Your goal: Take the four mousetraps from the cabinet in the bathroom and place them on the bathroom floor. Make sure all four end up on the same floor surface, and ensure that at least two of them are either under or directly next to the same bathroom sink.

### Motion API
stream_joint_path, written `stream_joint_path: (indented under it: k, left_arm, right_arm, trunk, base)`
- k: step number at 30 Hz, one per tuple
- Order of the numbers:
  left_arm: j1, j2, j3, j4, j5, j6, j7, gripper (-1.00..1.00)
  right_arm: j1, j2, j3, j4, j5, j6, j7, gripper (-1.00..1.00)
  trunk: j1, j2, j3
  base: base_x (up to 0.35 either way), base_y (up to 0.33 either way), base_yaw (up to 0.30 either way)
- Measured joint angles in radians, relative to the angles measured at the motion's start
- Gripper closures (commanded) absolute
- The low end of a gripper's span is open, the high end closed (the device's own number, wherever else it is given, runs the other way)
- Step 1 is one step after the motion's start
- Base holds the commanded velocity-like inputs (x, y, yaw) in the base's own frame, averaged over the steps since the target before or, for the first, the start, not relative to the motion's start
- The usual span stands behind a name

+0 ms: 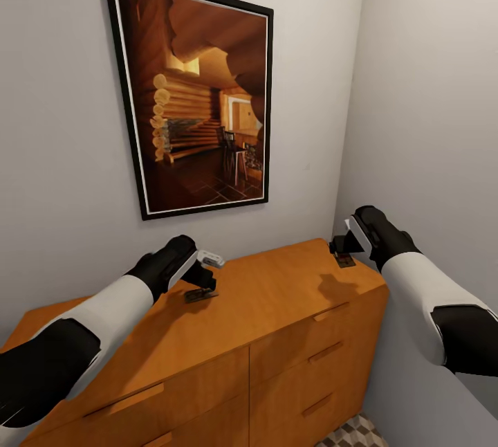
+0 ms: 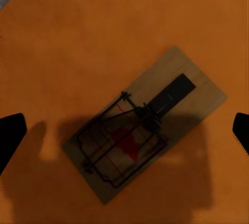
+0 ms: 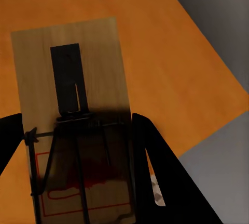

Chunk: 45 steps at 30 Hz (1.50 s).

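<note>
Left end effector (image 1: 202,286) spread wide above a mousetrap (image 2: 145,125) on the cabinet (image 1: 277,295); right end effector (image 1: 342,248) pinches another trap (image 3: 72,115).

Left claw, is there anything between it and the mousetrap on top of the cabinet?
Nothing visible. The left claw hangs over the mousetrap, which lies flat on the bare orange cabinet top. In the left wrist view its fingertips stand wide on either side of the trap, with only wood between.
</note>
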Motion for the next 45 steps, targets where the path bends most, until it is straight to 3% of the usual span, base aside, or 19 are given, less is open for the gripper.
stream_joint_path:
  k: [18, 28, 45]
  left_arm:
    - [0.0, -0.002, 0.0, 0.04, -0.001, -0.08, -0.005, -1.0]
    - [0.0, -0.004, -0.001, 0.07, -0.006, -0.105, -0.068, -1.0]
    - [0.0, -0.007, -0.001, 0.107, -0.008, -0.154, -0.088, -1.0]
  right_arm:
    - [0.0, -0.018, 0.001, 0.0, -0.004, 0.0, 0.001, 1.0]
    - [0.0, -0.019, 0.001, 0.0, -0.004, 0.0, 0.001, 1.0]
    - [0.0, -0.02, 0.001, 0.0, -0.004, 0.0, 0.001, 1.0]
  trunk:
    - [0.0, 0.0, 0.0]
    - [0.0, 0.0, 0.0]
    - [0.0, 0.0, 0.0]
  base:
    - [0.0, 0.0, 0.0]
    - [0.0, 0.0, 0.0]
    - [0.0, 0.0, 0.0]
